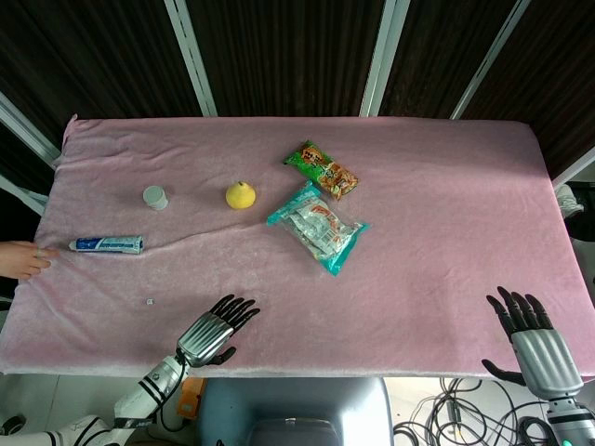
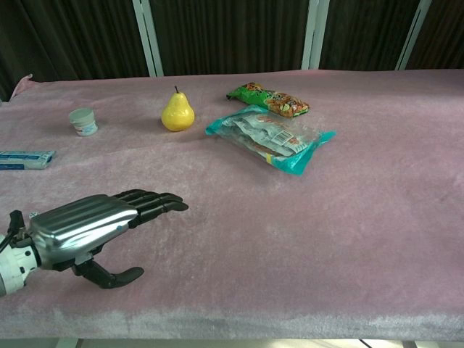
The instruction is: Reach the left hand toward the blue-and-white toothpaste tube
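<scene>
The blue-and-white toothpaste tube (image 1: 107, 244) lies flat near the table's left edge; the chest view shows only its end (image 2: 25, 159) at the frame's left border. My left hand (image 1: 216, 331) hovers over the front edge of the table, open, fingers stretched forward, well to the right of the tube and nearer to me. In the chest view the left hand (image 2: 98, 226) holds nothing, thumb hanging below. My right hand (image 1: 532, 340) is open at the front right corner, fingers spread, away from every object.
A person's hand (image 1: 23, 260) rests at the left edge just beside the tube. A small white cup (image 1: 155, 197), a yellow pear (image 1: 241, 195), a teal snack bag (image 1: 316, 226) and a green snack packet (image 1: 322, 169) lie on the pink cloth (image 1: 446, 260).
</scene>
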`<action>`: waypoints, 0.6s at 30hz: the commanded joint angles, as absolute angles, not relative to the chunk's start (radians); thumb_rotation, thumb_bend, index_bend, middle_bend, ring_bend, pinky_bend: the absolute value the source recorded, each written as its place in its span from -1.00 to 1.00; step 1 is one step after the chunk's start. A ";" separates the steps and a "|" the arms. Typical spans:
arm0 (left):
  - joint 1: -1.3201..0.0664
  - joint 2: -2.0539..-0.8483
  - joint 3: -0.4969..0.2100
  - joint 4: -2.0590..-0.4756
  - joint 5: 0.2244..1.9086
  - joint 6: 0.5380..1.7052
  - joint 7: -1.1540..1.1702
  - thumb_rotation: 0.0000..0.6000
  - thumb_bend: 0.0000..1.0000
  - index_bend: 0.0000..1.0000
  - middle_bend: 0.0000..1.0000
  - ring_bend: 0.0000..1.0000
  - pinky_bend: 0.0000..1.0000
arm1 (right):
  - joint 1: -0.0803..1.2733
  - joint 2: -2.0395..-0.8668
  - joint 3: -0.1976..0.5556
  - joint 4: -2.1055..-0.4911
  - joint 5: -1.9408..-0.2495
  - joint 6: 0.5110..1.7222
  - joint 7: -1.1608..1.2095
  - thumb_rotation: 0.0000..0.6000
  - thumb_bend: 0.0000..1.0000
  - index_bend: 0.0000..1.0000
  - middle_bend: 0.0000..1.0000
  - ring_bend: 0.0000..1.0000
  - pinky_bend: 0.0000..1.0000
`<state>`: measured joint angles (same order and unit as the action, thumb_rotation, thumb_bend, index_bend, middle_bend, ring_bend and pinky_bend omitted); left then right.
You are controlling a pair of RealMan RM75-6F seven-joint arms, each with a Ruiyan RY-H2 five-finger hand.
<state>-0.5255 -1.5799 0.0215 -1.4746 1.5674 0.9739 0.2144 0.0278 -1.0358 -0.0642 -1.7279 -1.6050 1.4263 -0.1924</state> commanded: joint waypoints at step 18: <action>-0.444 -1.484 -0.066 -1.380 1.353 1.075 0.231 1.00 -0.18 -0.61 -0.92 -1.00 -0.97 | 0.037 -1.048 -0.066 -1.734 -1.629 1.419 -0.201 1.00 -0.44 -1.00 -1.00 -1.00 -1.00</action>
<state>-0.4609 -1.5092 -0.0512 -1.4159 1.3876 1.0759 0.2813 0.0345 -1.0452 -0.0666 -1.7328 -1.6308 1.4231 -0.1974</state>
